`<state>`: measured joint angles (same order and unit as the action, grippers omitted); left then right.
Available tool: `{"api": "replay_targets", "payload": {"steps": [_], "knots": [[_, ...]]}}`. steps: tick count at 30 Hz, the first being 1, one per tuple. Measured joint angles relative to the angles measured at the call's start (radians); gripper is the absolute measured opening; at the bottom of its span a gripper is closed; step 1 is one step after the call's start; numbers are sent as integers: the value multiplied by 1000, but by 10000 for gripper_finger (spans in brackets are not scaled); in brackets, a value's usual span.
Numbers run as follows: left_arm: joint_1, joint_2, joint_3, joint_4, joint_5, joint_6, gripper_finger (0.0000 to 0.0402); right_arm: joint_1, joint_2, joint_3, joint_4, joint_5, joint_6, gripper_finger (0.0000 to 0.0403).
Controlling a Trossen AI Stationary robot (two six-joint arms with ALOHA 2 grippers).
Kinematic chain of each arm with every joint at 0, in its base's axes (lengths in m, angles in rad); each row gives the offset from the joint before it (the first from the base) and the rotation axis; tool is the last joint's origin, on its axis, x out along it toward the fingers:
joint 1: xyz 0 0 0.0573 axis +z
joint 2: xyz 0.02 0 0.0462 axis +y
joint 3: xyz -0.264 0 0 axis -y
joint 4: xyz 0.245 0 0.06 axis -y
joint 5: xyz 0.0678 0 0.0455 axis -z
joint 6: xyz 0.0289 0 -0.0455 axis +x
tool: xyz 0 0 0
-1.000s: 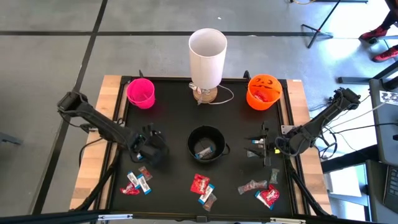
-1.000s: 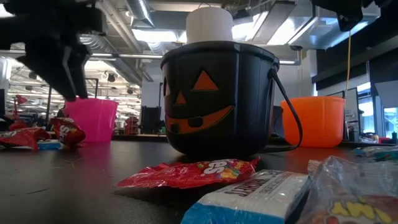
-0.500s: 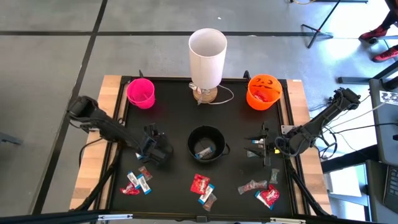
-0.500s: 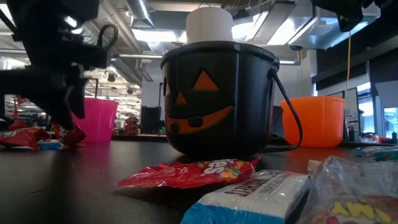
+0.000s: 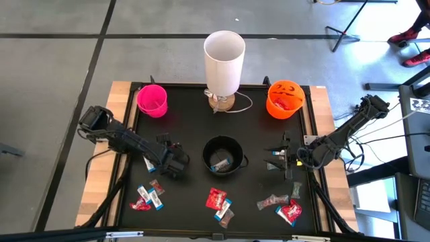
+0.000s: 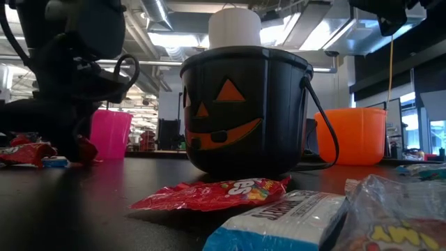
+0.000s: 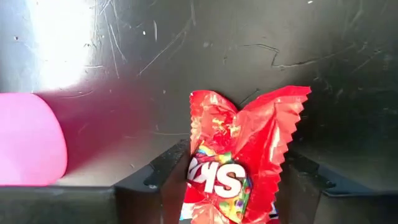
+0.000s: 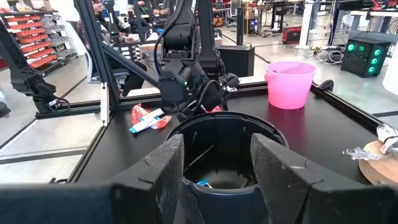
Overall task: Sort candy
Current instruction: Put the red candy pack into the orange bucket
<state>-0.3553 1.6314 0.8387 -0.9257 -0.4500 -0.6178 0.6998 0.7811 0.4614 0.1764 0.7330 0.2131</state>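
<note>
Left gripper [image 5: 176, 163] low over black tabletop [image 5: 188, 128], just left of black plastic jack-o'-lantern bucket [image 5: 223, 155]; fingers pinching red crinkled Skittles packet [image 7: 239, 162].
Right gripper [image 5: 279, 158] hovering right of same bucket, fingers spread, nothing between them.
Remaining wrapped candy along near table edge: red and blue-white cluster [image 5: 146, 196] at left, red packet [image 5: 216, 197] in middle, brownish-grey wrapper [image 5: 273, 201] at right.
Pink plastic cup [image 5: 152, 100] far left, orange pumpkin bucket [image 5: 285, 98] far right, tall white cylinder [image 5: 224, 62] between.

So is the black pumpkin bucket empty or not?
Not empty: the high view shows wrapped candy inside the black pumpkin bucket.
</note>
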Motion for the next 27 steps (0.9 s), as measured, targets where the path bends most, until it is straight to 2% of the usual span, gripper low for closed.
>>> {"api": "replay_targets", "payload": {"steps": [10,16,27], "knots": [[8,0,0,0,0,-12,123,0,0,0,0,0,13,186],[8,0,0,1,-8,-80,96,0,0,0,0,0,12,186],[6,-6,0,1,-5,-143,80,0,38,0,-1,-1,12,186]]}}
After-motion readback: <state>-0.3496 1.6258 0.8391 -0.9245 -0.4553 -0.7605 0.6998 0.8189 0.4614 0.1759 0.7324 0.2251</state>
